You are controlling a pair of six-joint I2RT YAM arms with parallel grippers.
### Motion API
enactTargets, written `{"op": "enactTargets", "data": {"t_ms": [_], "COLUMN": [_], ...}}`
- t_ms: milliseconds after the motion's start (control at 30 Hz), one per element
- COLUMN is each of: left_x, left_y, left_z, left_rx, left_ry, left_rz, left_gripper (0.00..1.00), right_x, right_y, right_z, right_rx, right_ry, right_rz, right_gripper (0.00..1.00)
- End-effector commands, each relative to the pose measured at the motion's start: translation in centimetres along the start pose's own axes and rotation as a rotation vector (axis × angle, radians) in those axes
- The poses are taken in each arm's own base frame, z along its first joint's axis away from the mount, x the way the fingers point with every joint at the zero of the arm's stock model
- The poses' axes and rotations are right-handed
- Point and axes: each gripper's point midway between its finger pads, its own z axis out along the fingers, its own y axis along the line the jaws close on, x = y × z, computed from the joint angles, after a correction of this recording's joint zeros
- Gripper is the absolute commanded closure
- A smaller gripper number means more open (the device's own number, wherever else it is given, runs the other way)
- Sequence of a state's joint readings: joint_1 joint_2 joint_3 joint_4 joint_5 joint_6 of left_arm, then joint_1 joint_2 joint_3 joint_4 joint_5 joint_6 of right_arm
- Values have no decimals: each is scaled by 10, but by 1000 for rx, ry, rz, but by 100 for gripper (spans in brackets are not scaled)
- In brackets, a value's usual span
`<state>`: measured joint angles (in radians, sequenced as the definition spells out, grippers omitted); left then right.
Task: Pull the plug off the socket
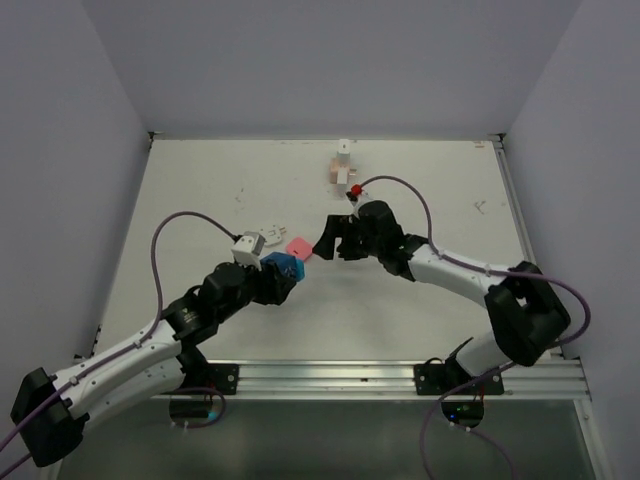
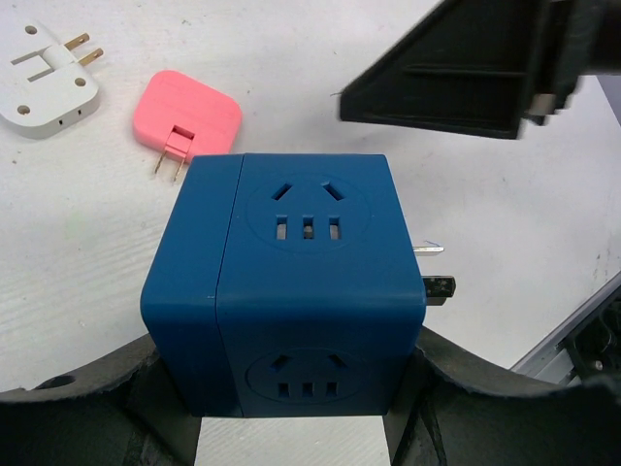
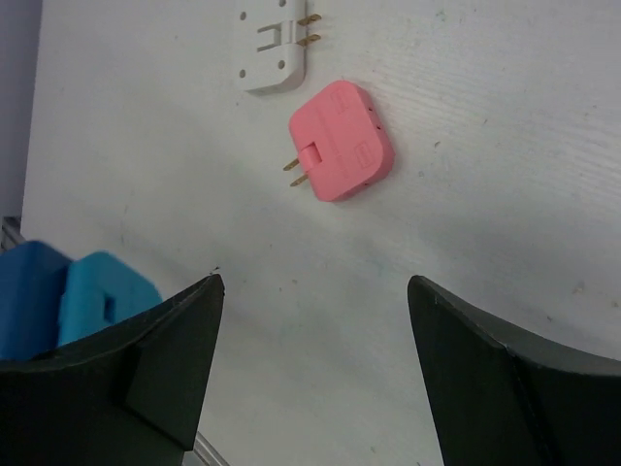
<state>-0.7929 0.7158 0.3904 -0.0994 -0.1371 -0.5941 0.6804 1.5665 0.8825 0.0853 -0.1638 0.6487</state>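
Note:
My left gripper (image 1: 275,277) is shut on a blue cube socket (image 1: 283,265), with the jaws on its two sides (image 2: 291,282). Metal prongs (image 2: 432,267) stick out of the cube's right side. A pink plug (image 1: 298,246) lies flat on the table just beyond the cube, apart from it, prongs bare (image 2: 186,118). My right gripper (image 1: 330,240) is open and empty, hovering just right of the pink plug (image 3: 340,141). Its point between the fingertips (image 3: 315,291) is over bare table. One of its fingers (image 2: 456,83) shows above the cube in the left wrist view.
A white adapter (image 1: 250,245) with two prongs lies left of the pink plug (image 2: 44,73) (image 3: 274,44). A small white and tan block stack (image 1: 343,168) stands at the back centre. A metal rail (image 1: 400,375) runs along the near edge.

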Motion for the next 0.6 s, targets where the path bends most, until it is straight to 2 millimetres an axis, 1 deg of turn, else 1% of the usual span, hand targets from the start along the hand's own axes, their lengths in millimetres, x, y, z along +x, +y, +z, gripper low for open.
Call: {"op": "enactTargets", "data": {"t_ms": [0,33,67,100,133,167,200,267,300,333,467,567], "left_x": [-42,-44,-51,-56,-59,-61,-65,-68,-72,-74,-81,-78], "left_y": [-27,-29,-34,-37,-39,-42,-44,-43,-43,-44,-52,-60], "left_z": [1,2,4,7,9,10,14,17,18,19,19,19], "left_rx": [67,67,82,85,87,92,83,63,49,47,79,116], "left_ry": [-105,-103,-125,-130,-132,-132,-131,-127,-128,-131,-148,-128], "left_rz": [-58,-62,-72,-86,-92,-91,-100,-110,-119,-123,-167,-176], "left_gripper": [100,100,100,100,100,100,100,100,100,100,100,100], "right_x": [-5,2,4,10,12,20,19,22,27,26,29,26], "right_y": [10,8,11,17,19,21,27,28,29,31,33,38], "right_z": [-40,-45,-51,-60,-64,-66,-74,-78,-81,-84,-84,-81], "right_rx": [-15,-1,-5,-16,-15,-20,-34,-33,-34,-38,-47,-56], "right_ry": [-52,-32,-33,-28,-35,-26,-42,-44,-34,-42,-45,-57], "right_rz": [-152,-165,-182,-209,-220,-235,-242,-258,-273,-280,-282,-269], "right_gripper": [20,21,21,21,21,21,22,22,23,23,24,24]}}
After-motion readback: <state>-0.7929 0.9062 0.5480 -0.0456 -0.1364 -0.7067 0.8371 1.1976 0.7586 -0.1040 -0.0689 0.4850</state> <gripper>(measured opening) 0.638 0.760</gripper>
